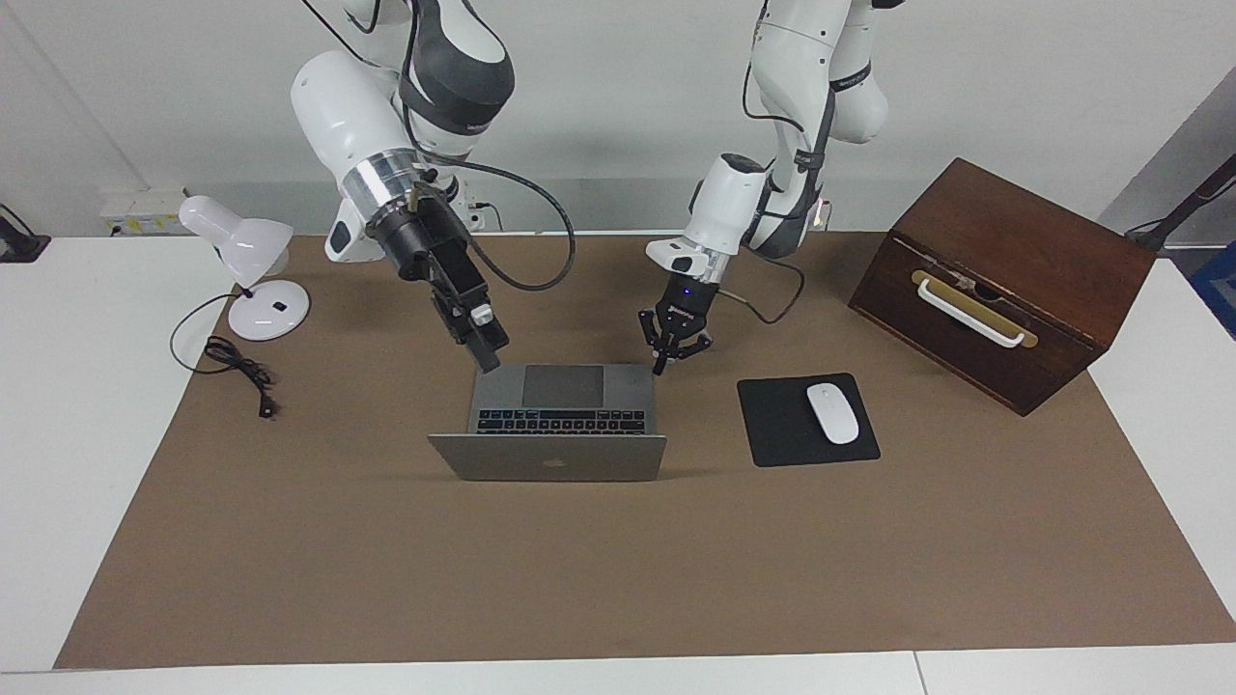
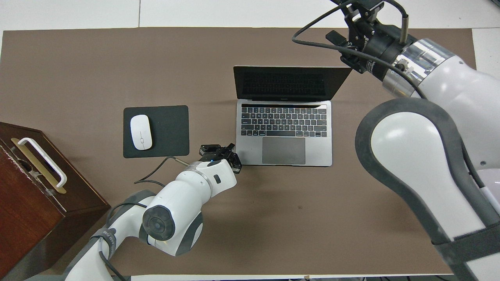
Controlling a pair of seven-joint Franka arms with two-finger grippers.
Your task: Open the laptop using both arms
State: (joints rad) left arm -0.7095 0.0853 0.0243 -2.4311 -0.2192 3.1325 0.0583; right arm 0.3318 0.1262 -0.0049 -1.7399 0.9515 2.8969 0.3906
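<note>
The silver-grey laptop stands open on the brown mat, its lid upright at the edge farther from the robots, with the dark screen and black keys showing. My left gripper is shut on nothing, low beside the base's corner nearest the left arm; I cannot tell whether it touches. In the overhead view the left gripper sits just off that corner. My right gripper hangs in the air high up near the lid's corner at the right arm's end, holding nothing.
A black mouse pad with a white mouse lies toward the left arm's end. A brown wooden box with a white handle stands past it. A white desk lamp and its black cord are at the right arm's end.
</note>
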